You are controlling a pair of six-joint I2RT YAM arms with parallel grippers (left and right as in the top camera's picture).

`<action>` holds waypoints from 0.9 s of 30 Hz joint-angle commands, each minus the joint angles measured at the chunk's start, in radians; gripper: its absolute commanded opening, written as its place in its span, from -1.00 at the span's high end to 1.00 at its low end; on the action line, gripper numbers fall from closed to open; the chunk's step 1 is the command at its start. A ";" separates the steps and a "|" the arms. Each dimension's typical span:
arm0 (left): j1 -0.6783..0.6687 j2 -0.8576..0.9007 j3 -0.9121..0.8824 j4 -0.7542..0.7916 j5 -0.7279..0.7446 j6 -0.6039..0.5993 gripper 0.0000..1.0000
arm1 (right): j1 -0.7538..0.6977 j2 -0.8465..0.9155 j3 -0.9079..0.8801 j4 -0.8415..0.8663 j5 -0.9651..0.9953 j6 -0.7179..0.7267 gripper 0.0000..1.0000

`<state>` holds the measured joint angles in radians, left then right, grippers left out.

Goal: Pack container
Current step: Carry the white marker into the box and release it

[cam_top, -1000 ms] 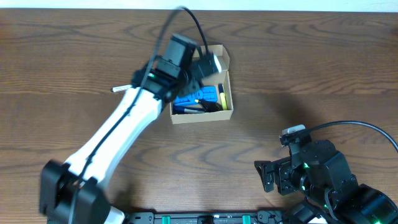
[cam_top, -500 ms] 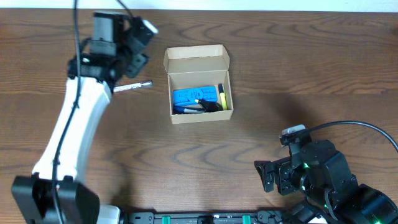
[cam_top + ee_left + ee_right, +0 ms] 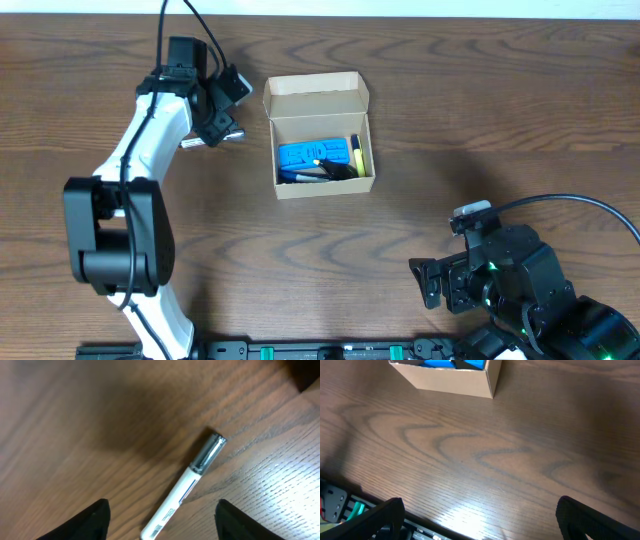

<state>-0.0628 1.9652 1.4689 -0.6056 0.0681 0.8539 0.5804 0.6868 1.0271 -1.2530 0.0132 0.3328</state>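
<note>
Container (image 3: 316,98) sits upper centre of overhead view, lid flap open. Left gripper (image 3: 220,115) released, fingers spread over white pen (image 3: 192,477) just left of container. Right gripper (image 3: 479,519) lower right, released, empty.

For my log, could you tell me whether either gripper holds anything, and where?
Nothing is held: the left gripper hovers open over the pen; the right gripper is open, empty.

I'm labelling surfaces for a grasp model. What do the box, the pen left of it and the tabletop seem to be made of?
Box: matte tan cardboard, going by its thin folded walls and flap.
Pen: likely plastic, a glossy white barrel with print and a silvery-grey cap, perhaps metallic.
Tabletop: dark brown wood grain with a soft sheen; solid wood or laminate cannot be told.
</note>
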 commanded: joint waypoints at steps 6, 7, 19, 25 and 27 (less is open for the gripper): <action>0.000 0.087 -0.002 -0.030 0.002 0.042 -0.29 | 0.010 -0.002 -0.003 -0.001 -0.002 0.011 -0.99; 0.001 0.092 -0.002 -0.032 0.002 0.042 -0.28 | 0.010 -0.002 -0.003 0.000 -0.002 0.011 -0.99; 0.008 0.156 -0.002 -0.034 0.004 0.044 0.00 | 0.010 -0.002 -0.003 0.000 -0.002 0.011 -0.99; 0.008 0.156 -0.002 -0.036 0.004 0.044 0.43 | 0.010 -0.002 -0.003 0.000 -0.002 0.011 -0.98; 0.008 0.156 -0.002 -0.037 0.004 0.044 0.61 | 0.010 -0.002 -0.003 0.000 -0.002 0.011 -0.99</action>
<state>-0.0605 2.1082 1.4685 -0.6361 0.0719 0.8917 0.5804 0.6868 1.0271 -1.2530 0.0132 0.3328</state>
